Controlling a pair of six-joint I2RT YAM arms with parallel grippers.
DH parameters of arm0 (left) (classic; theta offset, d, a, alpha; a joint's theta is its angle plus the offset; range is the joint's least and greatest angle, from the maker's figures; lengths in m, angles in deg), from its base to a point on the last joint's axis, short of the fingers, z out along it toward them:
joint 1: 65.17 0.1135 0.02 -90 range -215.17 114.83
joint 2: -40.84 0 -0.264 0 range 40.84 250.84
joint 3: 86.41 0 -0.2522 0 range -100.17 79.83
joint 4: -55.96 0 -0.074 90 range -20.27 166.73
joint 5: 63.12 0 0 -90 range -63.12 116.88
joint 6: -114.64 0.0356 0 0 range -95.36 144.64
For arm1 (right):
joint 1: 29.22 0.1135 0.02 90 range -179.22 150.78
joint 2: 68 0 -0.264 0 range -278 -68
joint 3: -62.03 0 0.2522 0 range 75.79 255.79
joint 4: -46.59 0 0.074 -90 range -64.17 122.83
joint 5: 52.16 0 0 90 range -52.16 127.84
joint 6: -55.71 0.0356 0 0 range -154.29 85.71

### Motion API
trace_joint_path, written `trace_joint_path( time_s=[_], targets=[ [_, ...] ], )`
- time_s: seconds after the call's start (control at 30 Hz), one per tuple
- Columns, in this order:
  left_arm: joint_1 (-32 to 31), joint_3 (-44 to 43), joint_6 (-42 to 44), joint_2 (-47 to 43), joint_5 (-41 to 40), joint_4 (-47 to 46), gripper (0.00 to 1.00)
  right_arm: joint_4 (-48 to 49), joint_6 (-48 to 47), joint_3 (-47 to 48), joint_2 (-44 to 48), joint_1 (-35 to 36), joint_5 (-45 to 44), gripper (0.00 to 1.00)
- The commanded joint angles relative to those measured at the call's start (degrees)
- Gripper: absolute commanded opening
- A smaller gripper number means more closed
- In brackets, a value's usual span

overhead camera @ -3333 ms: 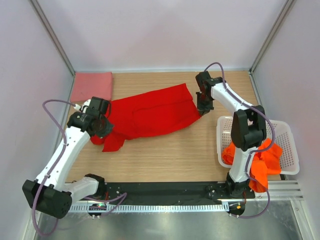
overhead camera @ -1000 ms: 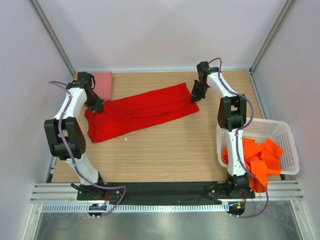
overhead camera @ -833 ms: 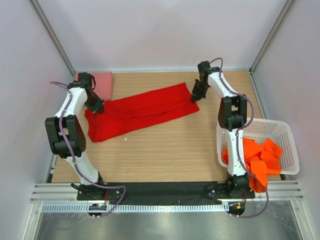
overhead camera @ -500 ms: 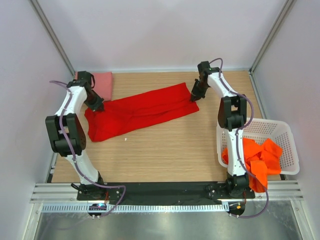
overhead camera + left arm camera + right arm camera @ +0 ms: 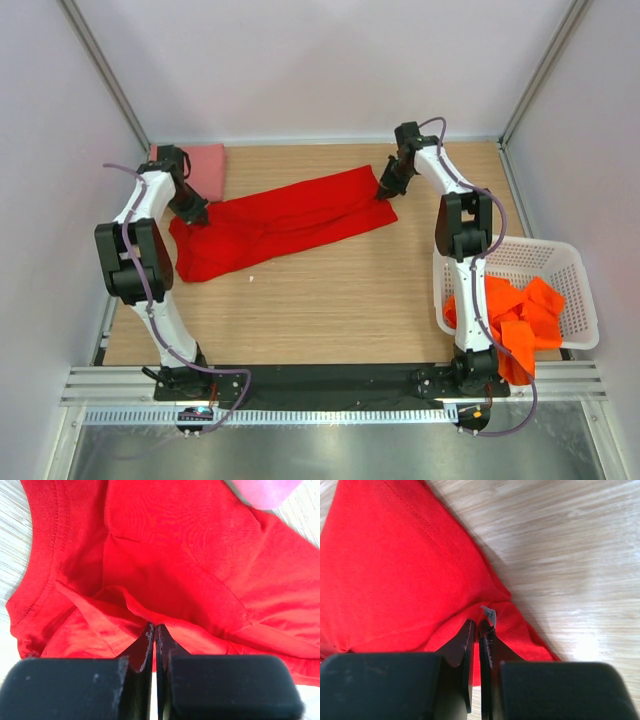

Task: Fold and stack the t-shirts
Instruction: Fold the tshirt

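Pink shirt done, red shirt mid-fold, orange shirts left.
Top: I judge the pink shirt (image 5: 205,165) folded at the counter's (image 5: 330,310) far-left corner; the red shirt (image 5: 285,222) lies stretched mid-counter; orange shirts (image 5: 515,320) fill the basket (image 5: 560,270). Left wrist: left claw (image 5: 154,626) pinched shut on red cloth. Right wrist: right claw (image 5: 477,622) pinches the middle of its right end.

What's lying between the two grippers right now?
The red t-shirt, stretched from the left gripper to the right gripper, each shut on an end. Top view.

No text, brand, number or sign was readable anywhere. Only a tiny grey tag (image 5: 488,614) showed at the hem of the red t-shirt (image 5: 395,570) in the right wrist view, and it was too small to read.
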Motion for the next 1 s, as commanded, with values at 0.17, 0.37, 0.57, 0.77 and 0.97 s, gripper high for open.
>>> trace_joint_path(
  time_s=[0.17,0.37,0.57,0.77,0.97],
  targets=[
    [1.10,-2.17,1.07,0.90,-0.36,-1.87,0.00,4.25,4.93,2.55,-2.19,-0.75,3.37,0.06],
    [1.54,-1.91,0.80,1.78,-0.36,-2.31,0.00,6.36,7.92,1.94,-2.63,-2.15,3.20,0.07],
    [1.63,-1.91,0.54,2.83,-0.27,-2.66,0.00,12.23,14.05,-0.25,-2.63,-3.82,7.22,0.11],
    [1.72,-2.08,0.10,3.36,0.17,-3.02,0.00,31.80,27.95,-9.22,-0.52,-5.84,16.89,0.29],
    [1.72,-2.09,0.10,0.99,-2.11,-2.14,0.17,48.60,43.33,-9.93,-1.48,-6.81,22.96,0.36]
  ],
)
